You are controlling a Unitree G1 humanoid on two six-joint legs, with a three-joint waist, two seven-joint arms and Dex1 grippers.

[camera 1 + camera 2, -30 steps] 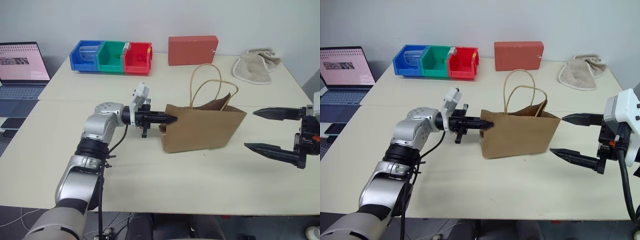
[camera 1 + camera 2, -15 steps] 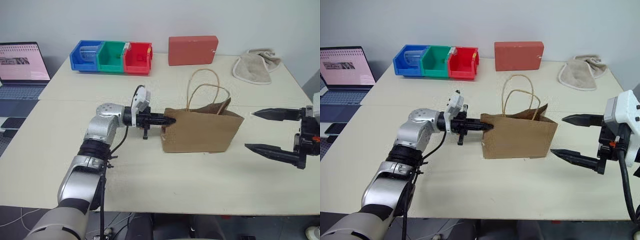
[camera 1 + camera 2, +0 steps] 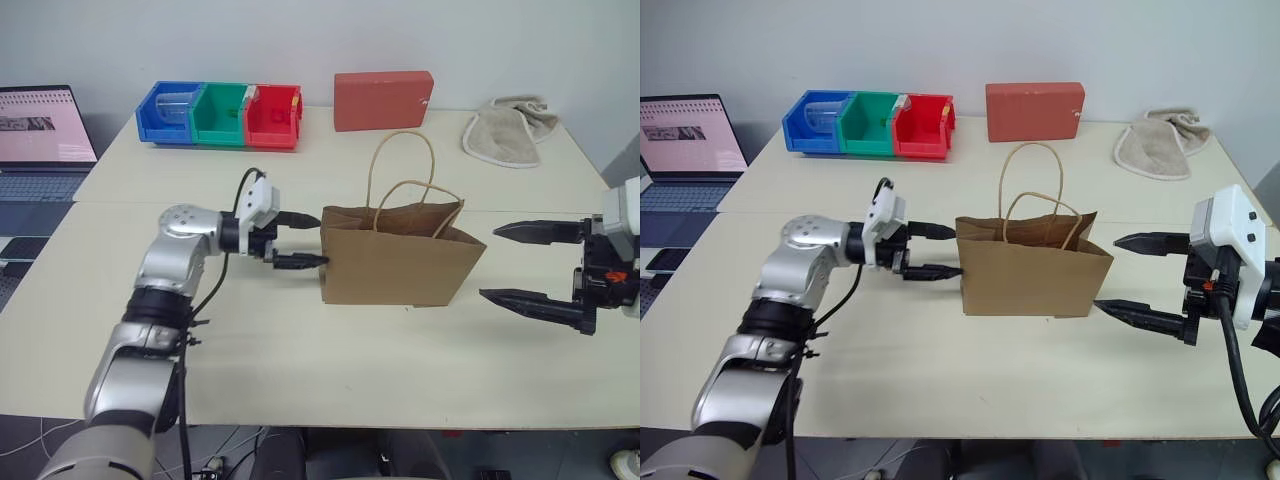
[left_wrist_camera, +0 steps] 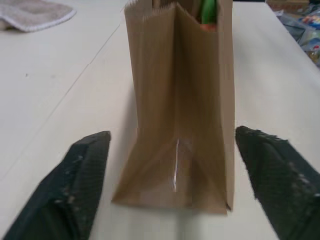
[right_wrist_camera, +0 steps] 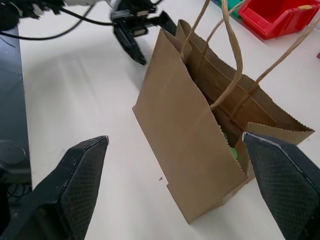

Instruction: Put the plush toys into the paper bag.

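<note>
The paper bag (image 3: pixel 400 255) stands upright on the pale table (image 3: pixel 300 350), between the two grippers, its two loop handles (image 3: pixel 400 165) standing up above the mouth. The left gripper (image 3: pixel 312 240) is level with the bag's narrow end and just off it, fingers spread wide with nothing between them; from the head views I cannot tell whether the tips touch the paper. In the left wrist view the bag's creased end panel (image 4: pixel 180 110) sits squarely ahead between the two black fingers (image 4: pixel 75 185), and a bit of green and orange (image 4: pixel 207 12), part of a plush toy, peeks out at the bag's open top. The right gripper (image 3: pixel 530 265) hovers beside the opposite end of the bag, apart from it, its jaws also wide apart and empty. Its wrist view looks down into the bag's mouth, where a spot of green (image 5: pixel 233 151) shows low inside. Beyond the bag from both grippers are a red box (image 3: pixel 383 100), a row of blue, green and red bins (image 3: pixel 222 113) and a beige cloth (image 3: pixel 508 130).
</note>
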